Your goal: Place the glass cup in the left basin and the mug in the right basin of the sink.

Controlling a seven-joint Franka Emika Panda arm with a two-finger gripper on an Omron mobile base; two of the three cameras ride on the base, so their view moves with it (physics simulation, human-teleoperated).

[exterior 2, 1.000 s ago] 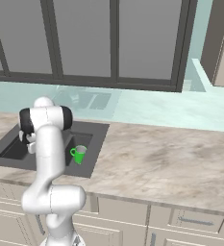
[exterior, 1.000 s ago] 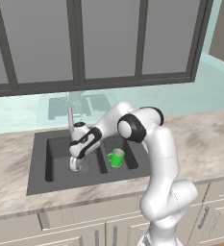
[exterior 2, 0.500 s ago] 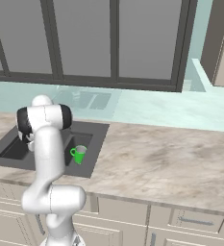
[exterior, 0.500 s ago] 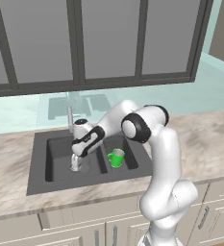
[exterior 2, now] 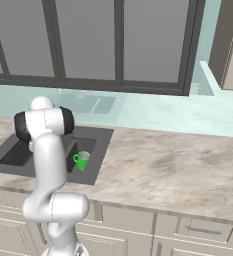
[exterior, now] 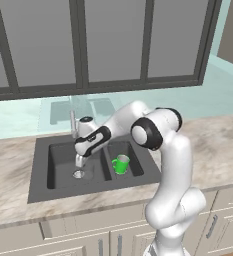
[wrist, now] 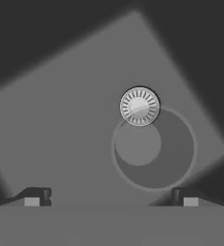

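The glass cup [wrist: 156, 161] stands upright on the floor of the left basin [wrist: 60, 134], right beside the round silver drain [wrist: 140, 105]. My gripper [wrist: 111, 198] hangs open and empty just above the cup, with a fingertip [wrist: 34, 197] far out on each side. From the left base view the gripper [exterior: 80, 161] points down into the left basin [exterior: 60, 167]. The green mug [exterior: 120, 164] stands upright in the right basin [exterior: 136, 166] of the dark sink [exterior: 38, 192]. The mug [exterior 2: 81, 160] also appears past my arm in the right base view.
A slim silver faucet [exterior: 73, 122] rises behind the basins, close to my forearm. Marble counter [exterior 2: 158, 170] stretches to the right of the sink, and a window wall runs along the back.
The open gripper has risen a little out of the left basin, away from the glass cup. The mug has not moved.
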